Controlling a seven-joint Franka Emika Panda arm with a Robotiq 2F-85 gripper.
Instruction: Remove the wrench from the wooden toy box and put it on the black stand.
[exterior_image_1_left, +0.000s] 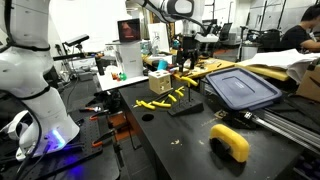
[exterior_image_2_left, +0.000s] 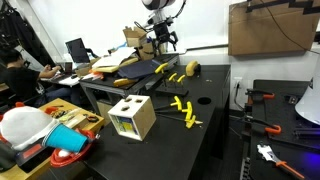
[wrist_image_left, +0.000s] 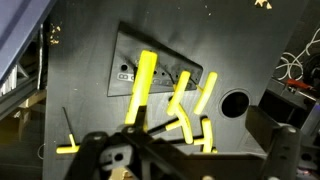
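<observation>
The wooden toy box (exterior_image_2_left: 132, 117) sits upright on the dark workbench (exterior_image_2_left: 200, 150), well apart from the black stand (wrist_image_left: 165, 72). Several yellow T-handle hex keys stand upright in the holes of the stand, and I cannot tell which is the wrench. More yellow pieces (exterior_image_2_left: 186, 112) lie loose between box and stand. My gripper (exterior_image_1_left: 186, 66) hangs above the stand, its fingers spread wide in the wrist view with nothing clamped between them. A blue-grey bin lid (exterior_image_1_left: 240, 88) lies beside the stand.
</observation>
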